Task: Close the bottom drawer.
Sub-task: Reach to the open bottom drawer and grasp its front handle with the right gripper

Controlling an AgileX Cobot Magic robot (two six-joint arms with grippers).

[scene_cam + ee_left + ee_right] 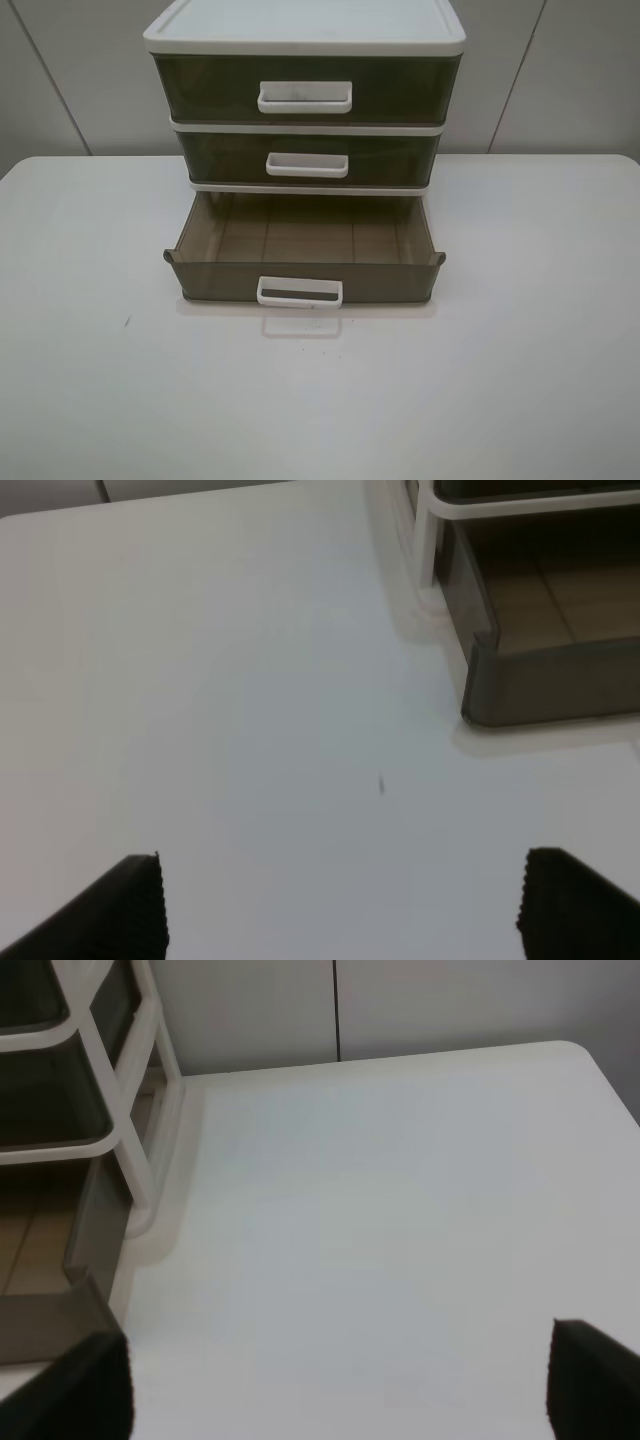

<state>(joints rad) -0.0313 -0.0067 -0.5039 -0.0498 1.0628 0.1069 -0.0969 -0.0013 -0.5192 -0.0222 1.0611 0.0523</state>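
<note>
Bottom drawer [305, 262] stands pulled out of the white unit [305, 25] mid-tabletop [100, 380], its wide front and handle [300, 291] facing the arms, between left jaws and right jaws, both spread apart and empty, the right seemingly nearer its corner.

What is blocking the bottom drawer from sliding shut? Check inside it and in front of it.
Nothing visible. The bottom drawer is pulled out and empty, with no object between it and its slot under the middle drawer. Only bare table separates it from the open left fingers and right fingers.
</note>
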